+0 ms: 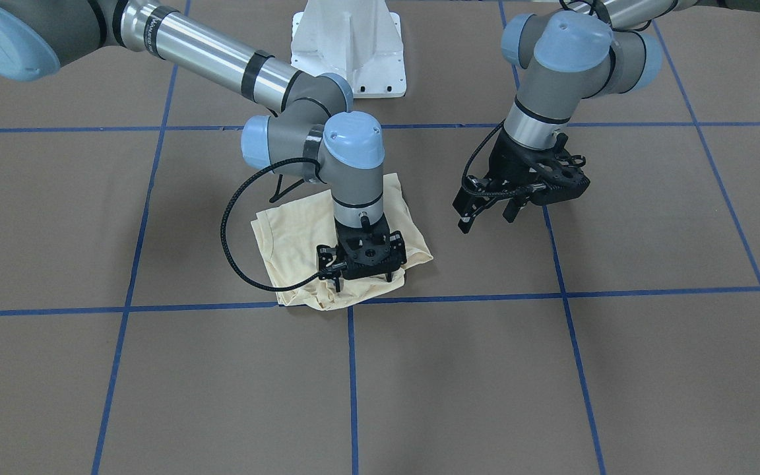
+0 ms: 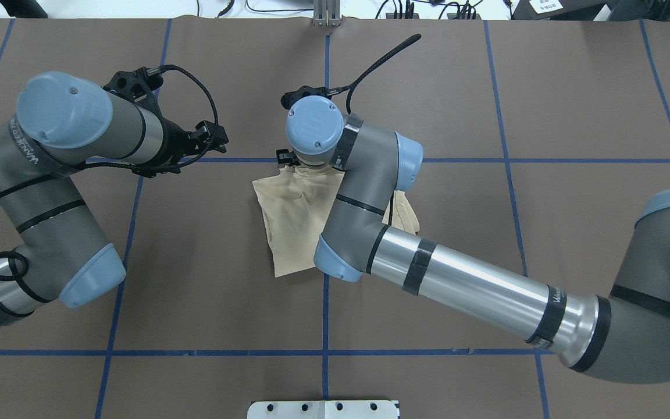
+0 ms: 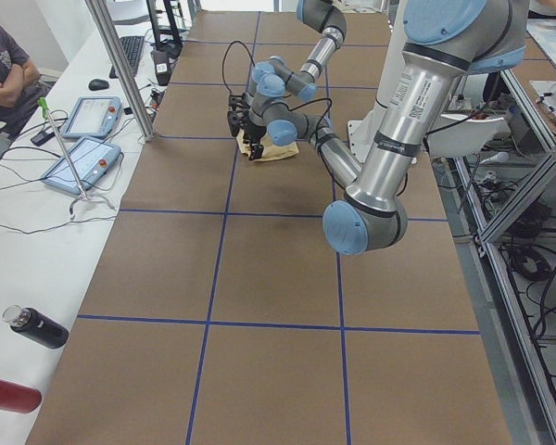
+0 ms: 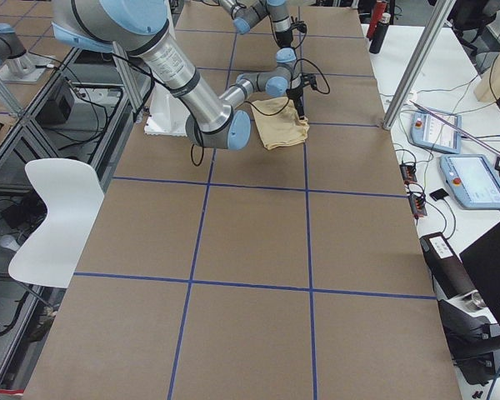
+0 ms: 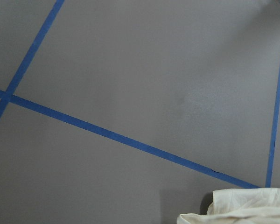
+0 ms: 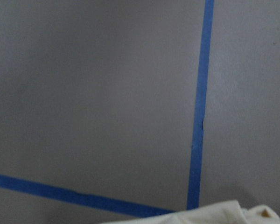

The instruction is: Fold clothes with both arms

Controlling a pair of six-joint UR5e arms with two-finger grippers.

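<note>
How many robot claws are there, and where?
2. The right claw sits low at the shirt's far edge; the left claw hangs above bare table beside it.

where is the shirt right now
The shirt lies folded mid-table in the front-facing view, at a blue tape crossing, with the right gripper at its operator-side edge.

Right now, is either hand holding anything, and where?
Nothing held, it seems: left hand open, clear of the shirt; right hand on its operator-side edge, fingers apart, no pinch visible.
</note>
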